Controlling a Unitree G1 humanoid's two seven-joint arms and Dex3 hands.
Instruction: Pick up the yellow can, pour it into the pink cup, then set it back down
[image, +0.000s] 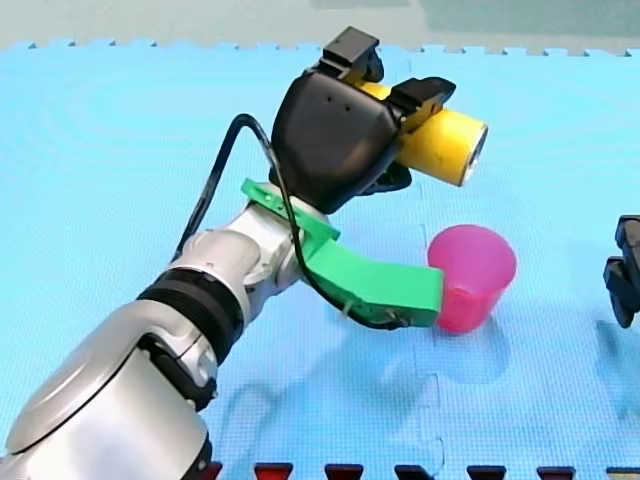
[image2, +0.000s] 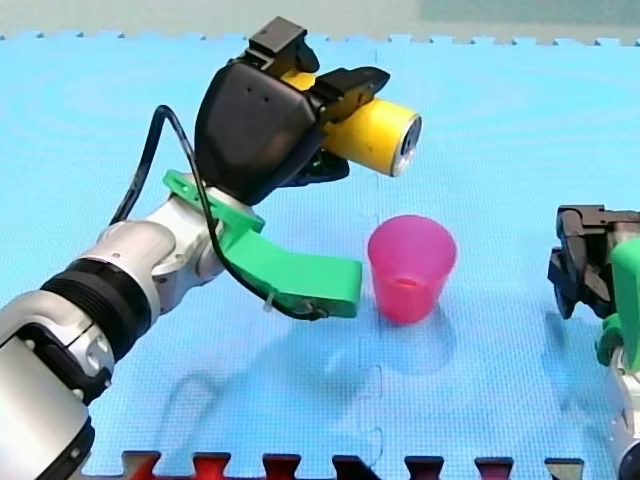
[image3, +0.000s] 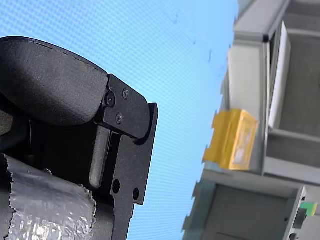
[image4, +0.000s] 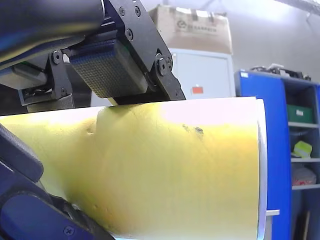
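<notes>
My left hand (image: 385, 115) is raised over the blue mat and shut on the yellow can (image: 450, 140). The can lies nearly on its side, its silver end pointing right and slightly down, above and a little left of the pink cup (image: 472, 275). The cup stands upright on the mat. In the second wrist view the yellow can (image4: 165, 165) is seen close up, with a ridged finger pad (image4: 107, 67) pressed on it. My right hand (image2: 585, 265) is low at the right edge, holding nothing.
A blue foam mat (image: 120, 150) covers the whole work surface. Red and black tiles (image: 345, 470) line its near edge. In the first wrist view a yellow box (image3: 232, 140) sits beyond the mat's edge, beside grey shelving.
</notes>
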